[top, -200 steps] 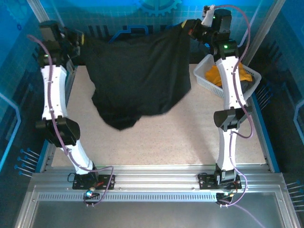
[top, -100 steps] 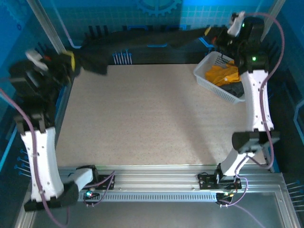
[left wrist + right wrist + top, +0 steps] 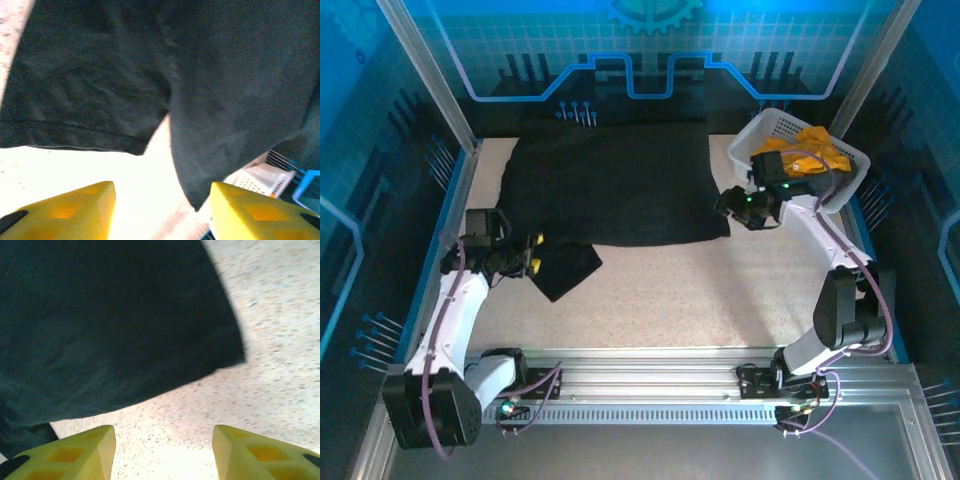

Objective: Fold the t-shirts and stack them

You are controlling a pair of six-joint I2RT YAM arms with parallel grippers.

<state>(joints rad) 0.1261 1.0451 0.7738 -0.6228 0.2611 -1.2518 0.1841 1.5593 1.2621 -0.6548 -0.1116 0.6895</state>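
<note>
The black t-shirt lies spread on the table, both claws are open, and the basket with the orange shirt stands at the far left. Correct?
No: the basket with the orange shirt stands at the far right, as the top external view shows. The rest is correct.

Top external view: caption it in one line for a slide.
Large plain black fabric t-shirt spread on the speckled table, left fingers and right fingers open beside it.

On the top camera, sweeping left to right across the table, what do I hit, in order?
In order: left gripper → black t-shirt, spread flat → right gripper → white basket, with the orange t-shirt in it.
</note>
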